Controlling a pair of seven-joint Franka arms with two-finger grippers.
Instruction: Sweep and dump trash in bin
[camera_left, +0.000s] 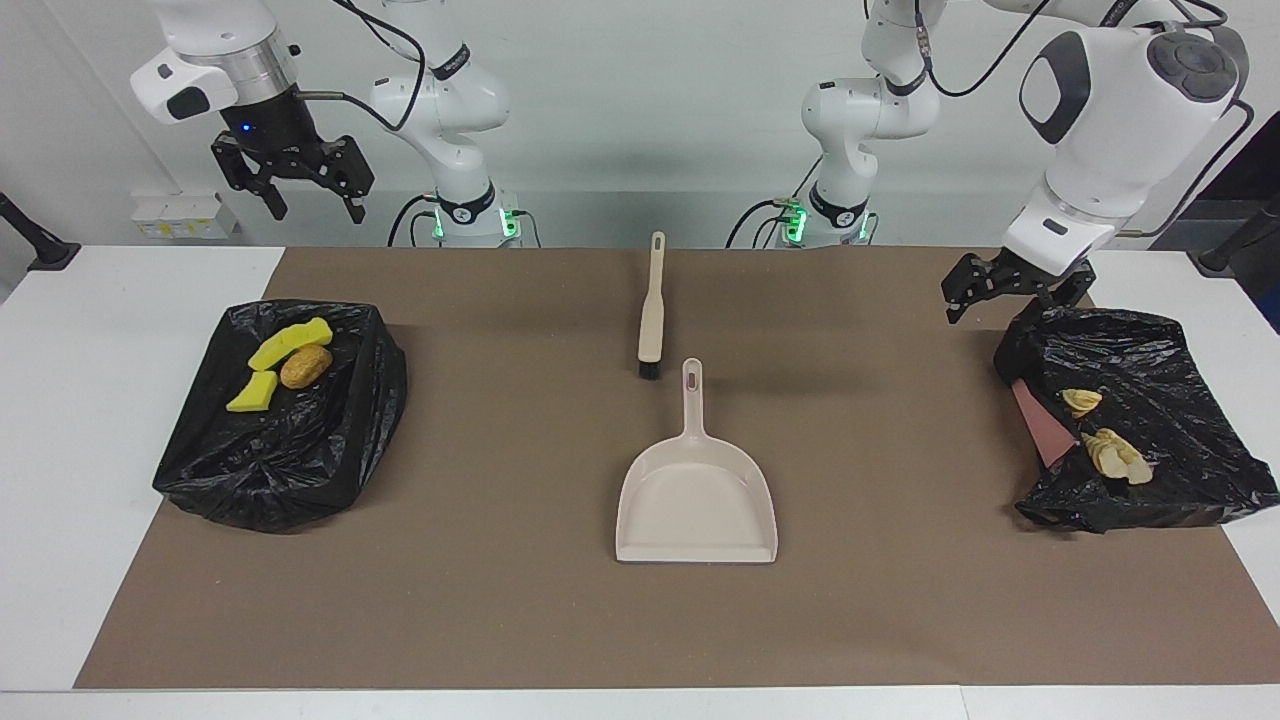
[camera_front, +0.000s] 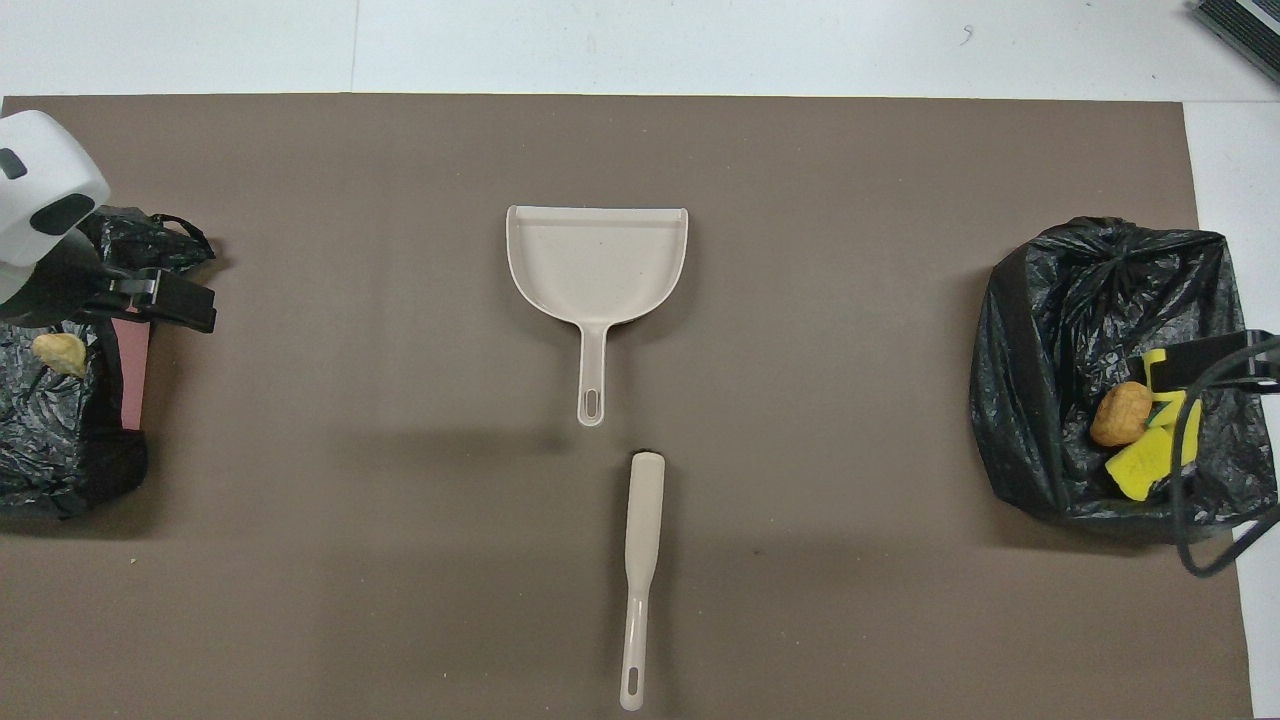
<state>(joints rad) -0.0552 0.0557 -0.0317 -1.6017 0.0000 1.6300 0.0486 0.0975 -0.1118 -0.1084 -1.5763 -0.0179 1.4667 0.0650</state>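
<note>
- The trash already lies in two bins: bright yellow sponge chunks (camera_left: 280, 352) and a brown oval lump (camera_left: 306, 366) on the crumpled black bag-lined bin (camera_left: 290, 450) at centre left of the facing view; pale pastry-like pieces (camera_left: 1108, 447) in the slumped black bag bin (camera_left: 1170, 440) at centre right.
- Mid-frame, the beige plastic dustpan (camera_left: 697, 500) and beige hand brush (camera_left: 651, 310) lie unheld, nearly end to end on the brown mat (camera_left: 500, 600).
- The left gripper (camera_left: 1010, 292), fingers wide and empty, hangs over that bag's upper rim (a snag risk: dropping could catch loose plastic and spill pieces).
- The right gripper (camera_left: 292, 180) waits, also spread wide and empty, at upper left.
</note>
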